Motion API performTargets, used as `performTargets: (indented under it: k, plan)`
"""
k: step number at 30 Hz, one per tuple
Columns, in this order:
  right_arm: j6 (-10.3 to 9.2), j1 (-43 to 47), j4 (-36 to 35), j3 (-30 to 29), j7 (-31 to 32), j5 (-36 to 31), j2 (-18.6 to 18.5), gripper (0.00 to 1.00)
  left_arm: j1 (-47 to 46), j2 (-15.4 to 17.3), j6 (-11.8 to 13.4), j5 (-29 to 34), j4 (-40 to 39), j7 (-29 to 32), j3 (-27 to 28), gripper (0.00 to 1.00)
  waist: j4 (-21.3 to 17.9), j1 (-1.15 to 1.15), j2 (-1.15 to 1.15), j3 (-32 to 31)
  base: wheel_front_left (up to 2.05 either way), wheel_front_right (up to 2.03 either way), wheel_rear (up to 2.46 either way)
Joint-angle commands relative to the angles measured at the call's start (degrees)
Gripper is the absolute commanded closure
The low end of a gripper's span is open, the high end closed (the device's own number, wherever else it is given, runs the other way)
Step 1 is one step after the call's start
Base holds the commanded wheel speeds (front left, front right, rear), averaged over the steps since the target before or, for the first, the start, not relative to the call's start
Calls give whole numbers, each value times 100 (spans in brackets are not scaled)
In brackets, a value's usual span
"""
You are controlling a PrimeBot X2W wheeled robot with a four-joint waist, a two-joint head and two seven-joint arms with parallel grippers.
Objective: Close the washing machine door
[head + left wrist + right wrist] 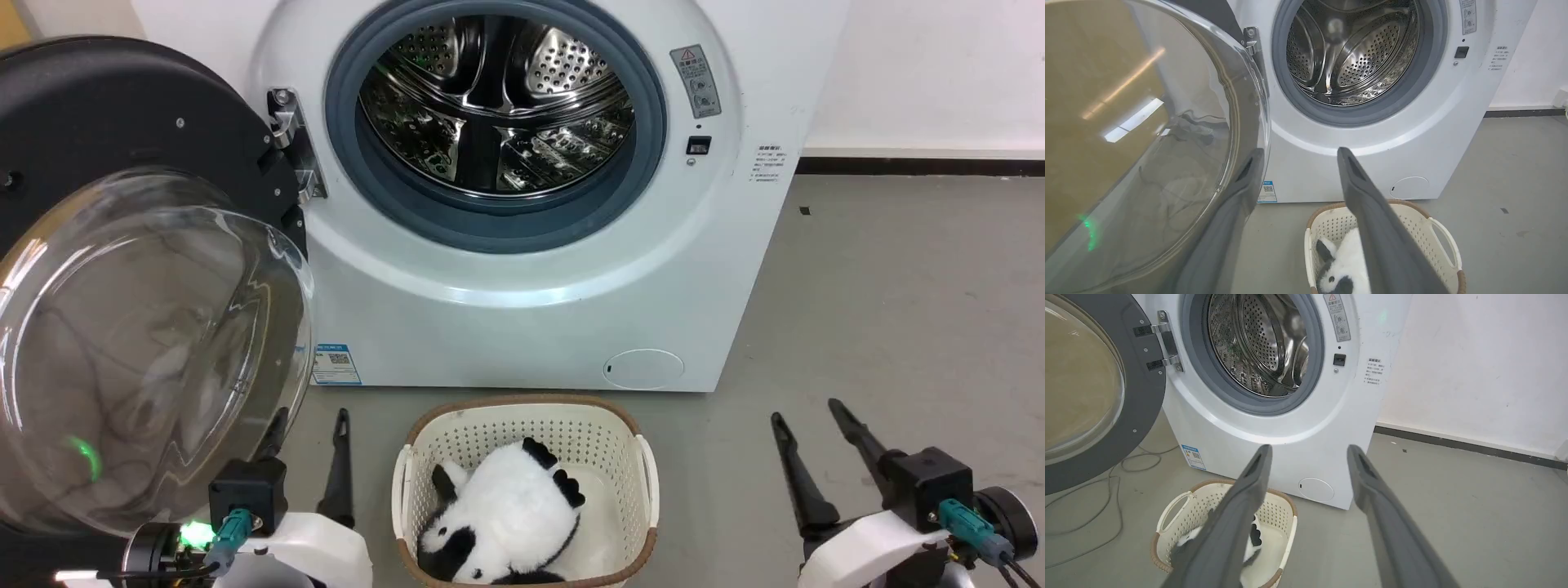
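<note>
The white washing machine point(522, 327) stands ahead with its steel drum point(498, 98) exposed. The washing machine door point(147, 343) hangs wide open on its hinge point(290, 143) at the left, its clear glass bowl bulging toward me. In the left wrist view the door point(1135, 143) is close on the left. My left gripper point(309, 425) is open beside the bowl's lower right rim, one finger seen through the glass. My right gripper point(808, 420) is open over the floor at the lower right, holding nothing. The right wrist view shows the door point(1090, 392) and machine point(1274, 437).
A cream laundry basket point(645, 465) holding a plush panda point(506, 514) sits on the grey floor in front of the machine, between my grippers. A cable point(1106, 490) trails on the floor under the door. A white wall point(922, 73) runs behind at right.
</note>
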Motion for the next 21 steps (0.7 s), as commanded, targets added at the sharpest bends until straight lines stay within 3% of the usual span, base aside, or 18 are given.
performTargets:
  k: [1, 21]
  plan:
    - [0, 4, 6, -2, -24, 29, 0, 0, 3, 0, 0, -10, 8, -24, -9, 0, 0, 0, 0, 1, 0, 0, 0]
    - [1, 37, 4, 14, -251, 282, 5, 0, 22, 0, 6, -98, 50, -252, -99, 0, 131, 0, 0, 16, 0, 0, 0]
